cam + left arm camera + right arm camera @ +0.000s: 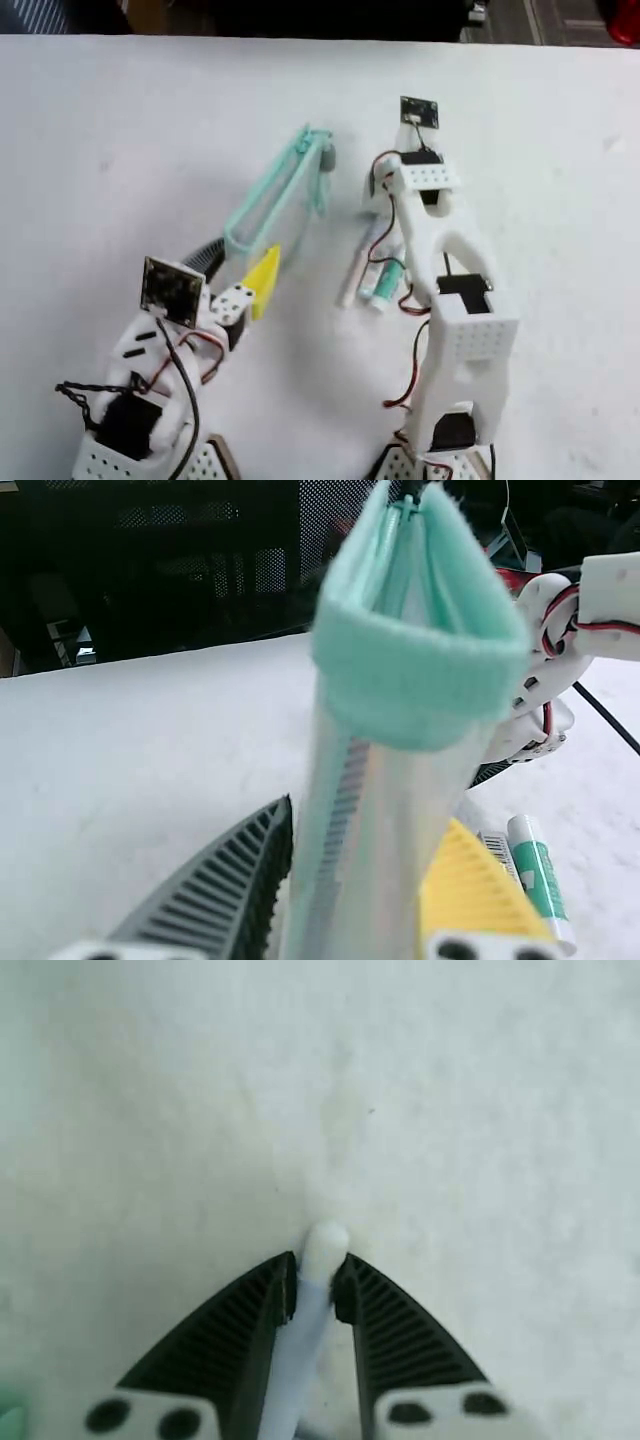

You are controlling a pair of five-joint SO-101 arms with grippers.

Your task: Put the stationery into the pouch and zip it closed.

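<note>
the white table carries everything. two arms stand side by side at its near edge, the left arm and the right arm, both white with red and black wiring.

one pouch lies slantwise between them, clear-walled with teal edging. its two teal edges stand a little apart, so the mouth shows as a long narrow slot. a small grey tab sits at its far end. the left gripper, with one grey finger and one yellow, is clamped on the near end of the pouch. in the left wrist view the pouch rises between the two fingers of the left gripper, its teal end band looped open.

three pieces of stationery are in sight, all outside the pouch on the right arm's side. one is a slim white pen; the right gripper has its two black fingers closed on it. in the right wrist view the pen is pinched between them, with its rounded tip poking just past the right gripper. i cannot tell whether the pen is off the table.

the others are a white one with dark printed lines and a short white and teal tube, lying just beside the pen and partly under the right arm. the left wrist view shows the tube with a teal label; the print on it is too small to read.
</note>
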